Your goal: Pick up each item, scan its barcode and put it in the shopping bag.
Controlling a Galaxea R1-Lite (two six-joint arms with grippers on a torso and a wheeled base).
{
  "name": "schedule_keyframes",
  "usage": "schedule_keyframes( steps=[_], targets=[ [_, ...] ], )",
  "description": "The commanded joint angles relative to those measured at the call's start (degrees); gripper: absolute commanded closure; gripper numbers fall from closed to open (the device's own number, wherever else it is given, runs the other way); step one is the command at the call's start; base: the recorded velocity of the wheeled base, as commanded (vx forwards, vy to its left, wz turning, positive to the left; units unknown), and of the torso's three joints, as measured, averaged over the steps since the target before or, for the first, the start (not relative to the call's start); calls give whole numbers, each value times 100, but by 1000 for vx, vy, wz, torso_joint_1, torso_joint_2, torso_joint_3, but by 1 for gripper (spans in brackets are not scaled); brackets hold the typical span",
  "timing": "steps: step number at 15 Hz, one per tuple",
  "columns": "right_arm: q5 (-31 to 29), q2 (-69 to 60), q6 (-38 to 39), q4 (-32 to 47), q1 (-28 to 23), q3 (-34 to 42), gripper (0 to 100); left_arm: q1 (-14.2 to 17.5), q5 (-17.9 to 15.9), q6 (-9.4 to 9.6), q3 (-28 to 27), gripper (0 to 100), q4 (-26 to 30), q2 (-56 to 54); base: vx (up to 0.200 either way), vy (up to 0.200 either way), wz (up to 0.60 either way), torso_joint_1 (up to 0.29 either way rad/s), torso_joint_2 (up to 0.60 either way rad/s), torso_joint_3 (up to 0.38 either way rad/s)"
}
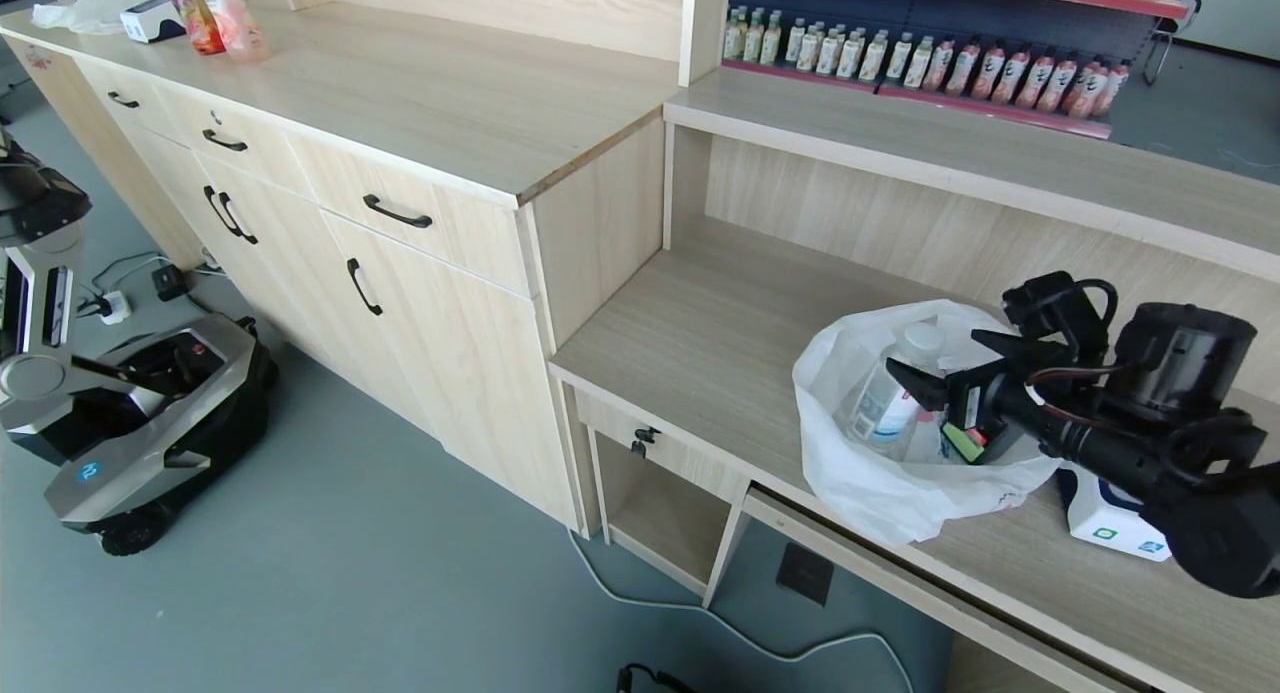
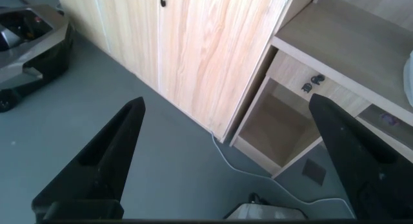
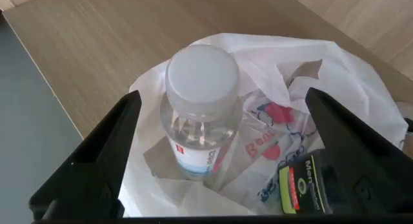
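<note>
Two black, tapered fingers of the right gripper (image 1: pixel 950 365) stand wide apart in the head view, hanging just over the mouth of the shopping bag (image 1: pixel 870 483), a thin, crinkled white plastic sack that slumps on the pale wood-grain table (image 1: pixel 700 323). Inside it a clear cylindrical bottle (image 1: pixel 888 398) stands cap-up, with a rounded white cap and a white label. Just beside the bottle, under the gripper, lies a small dark item (image 1: pixel 965 441) with a green label. A white box-shaped device (image 1: pixel 1105 521) with rounded corners sits on the table just beside the bag, partly behind the right arm. Farther back, a red-edged shelf (image 1: pixel 1000 113) carries a row of small bottles (image 1: pixel 920 63). In the left wrist view the left gripper (image 2: pixel 227 104) is spread wide and holds nothing. Its matte, wedge-shaped fingers hang above the smooth grey floor (image 2: pixel 129 88), near a flat-fronted wood-grain cabinet (image 2: pixel 206 50) and a thin pale cable (image 2: pixel 245 162) that curves across the floor. In the right wrist view the right gripper's two dark fingers flank the bottle (image 3: pixel 203 121) without touching it. The cap is smooth and domed, and the contents are clear. Beside the bottle in the bag (image 3: pixel 335 62) lies a glossy, wrinkled packet (image 3: pixel 271 133) with pink print, and the dark item (image 3: pixel 303 185) rests close to one finger.
</note>
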Motion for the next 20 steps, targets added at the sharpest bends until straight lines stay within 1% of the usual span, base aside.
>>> schedule_keyframes(
  steps=[1,2,3,4,5,6,7,8,11,13,14,16,17,18,20],
  targets=[
    [-25,-2796,-522,1965,-422,715,0,0,1,-3,1,0,-3,-2,0,0,0,0,0,0],
    [-51,-3156,-575,2343,-545,618,0,0,1,-3,1,0,-3,-2,0,0,-600,2,2,2],
    [-43,-3613,-583,2852,-826,513,0,0,10,-3,1,0,-3,-2,0,0,-600,2,7,12],
    [-51,-4246,-583,3670,-1099,354,0,0,1,-3,1,0,-3,-2,0,0,-600,-7,2,7],
    [-69,-4598,-531,4153,-1151,266,0,0,1,-3,1,0,-3,-2,0,0,-600,-2,-2,2],
    [-271,-4835,-372,4294,-1248,258,0,0,1,-3,1,0,-3,-2,0,0,-600,17,-2,7],
    [-684,-4941,-91,4320,-1310,249,0,0,10,-3,1,0,-3,-2,0,0,-600,-2,7,2],
    [-904,-5002,49,4347,-1336,249,0,0,1,-3,1,0,-3,-2,0,0,-600,-7,7,2],
    [-1194,-5151,260,4637,-1547,284,0,0,1,-3,1,0,-3,-2,0,0,-600,-1,2,4],
    [-1115,-5283,296,4856,-1775,328,0,0,1,-3,1,0,-3,-2,0,0,-600,0,2,2],
    [-930,-5318,586,4848,-1854,548,0,0,10,-3,-8,0,-3,-2,0,0,0,0,0,0],
    [-886,-5538,1122,4830,-1916,1093,0,0,10,-3,1,0,-3,-2,0,0,0,0,0,0],
    [-886,-5644,1131,4830,-1907,1304,0,0,1,-3,1,0,-3,-2,0,0,0,0,0,0],
    [-886,-6189,1104,4821,-1907,2024,0,0,1,-3,-8,0,-3,-2,0,0,0,0,0,0],
    [-886,-7138,928,4830,-1890,2842,0,0,1,-3,1,0,-3,-2,0,0,0,0,0,0]
  ],
)
